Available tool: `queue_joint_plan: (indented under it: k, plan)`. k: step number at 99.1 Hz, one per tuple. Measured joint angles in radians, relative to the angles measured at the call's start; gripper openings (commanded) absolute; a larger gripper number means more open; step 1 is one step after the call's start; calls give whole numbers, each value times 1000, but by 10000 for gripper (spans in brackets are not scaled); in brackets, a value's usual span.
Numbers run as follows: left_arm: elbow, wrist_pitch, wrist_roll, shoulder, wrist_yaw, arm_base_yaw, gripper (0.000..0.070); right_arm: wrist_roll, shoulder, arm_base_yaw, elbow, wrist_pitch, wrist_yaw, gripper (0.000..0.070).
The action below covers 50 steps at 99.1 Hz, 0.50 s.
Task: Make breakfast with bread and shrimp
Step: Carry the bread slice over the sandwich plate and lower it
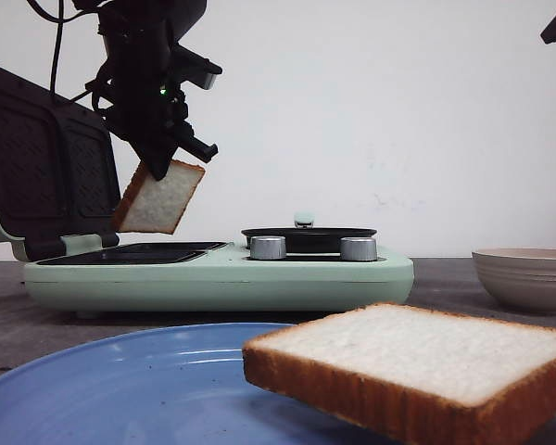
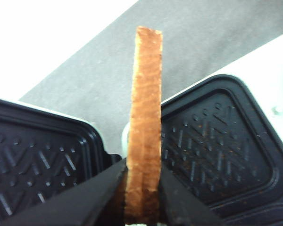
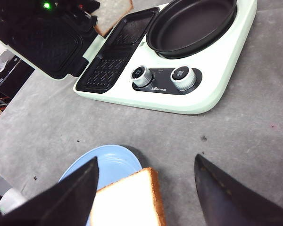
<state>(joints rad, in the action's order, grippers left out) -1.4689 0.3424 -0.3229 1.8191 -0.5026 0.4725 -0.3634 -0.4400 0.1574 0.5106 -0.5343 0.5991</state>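
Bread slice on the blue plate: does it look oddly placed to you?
Yes. The bread slice sits at the edge of the blue plate, one corner jutting past the rim over the table. It looks whole.

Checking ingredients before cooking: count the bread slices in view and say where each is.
2. One thick white bread slice hangs in the left pincer above the open sandwich maker; the other lies on the blue plate. None seems hidden.
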Motion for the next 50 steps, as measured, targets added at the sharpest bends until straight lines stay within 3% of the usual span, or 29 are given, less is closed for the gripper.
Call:
queue_joint_plan:
  k: [50]
  plan:
    - [-1, 7, 0, 28, 57, 10, 28, 0, 0, 0, 0, 0, 0, 390]
